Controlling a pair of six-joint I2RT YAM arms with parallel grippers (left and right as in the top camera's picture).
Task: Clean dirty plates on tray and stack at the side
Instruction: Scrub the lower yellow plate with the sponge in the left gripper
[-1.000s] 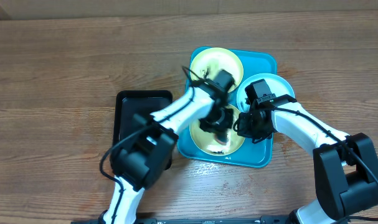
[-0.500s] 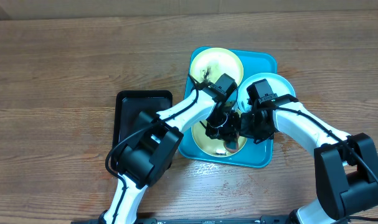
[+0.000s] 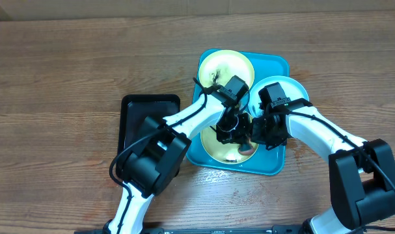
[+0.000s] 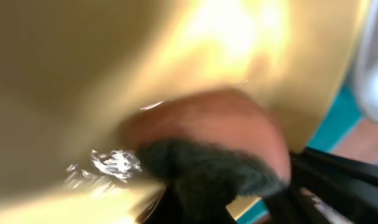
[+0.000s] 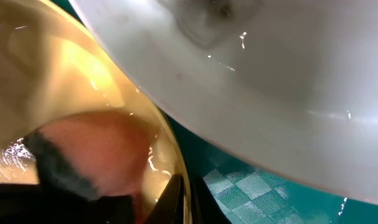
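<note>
The turquoise tray (image 3: 275,164) holds a smeared pale yellow plate (image 3: 225,67) at the back, a second yellow plate (image 3: 213,148) at the front and a blue-white plate (image 3: 283,91) on its right edge. My left gripper (image 3: 231,133) is shut on a pink sponge with a dark scrub side (image 3: 246,148) and presses it on the front plate. In the left wrist view the sponge (image 4: 207,130) lies on that plate (image 4: 83,74). My right gripper (image 3: 259,133) pinches this plate's right rim (image 5: 176,186), with the blue-white plate (image 5: 269,93) above it.
A smaller black tray (image 3: 135,117) lies left of the turquoise tray, partly under my left arm. The wooden table (image 3: 67,71) spreads around both. A wall edge runs along the far side.
My left gripper has slid the sponge a little right and forward across the front yellow plate. The right gripper has kept its hold on the rim.
</note>
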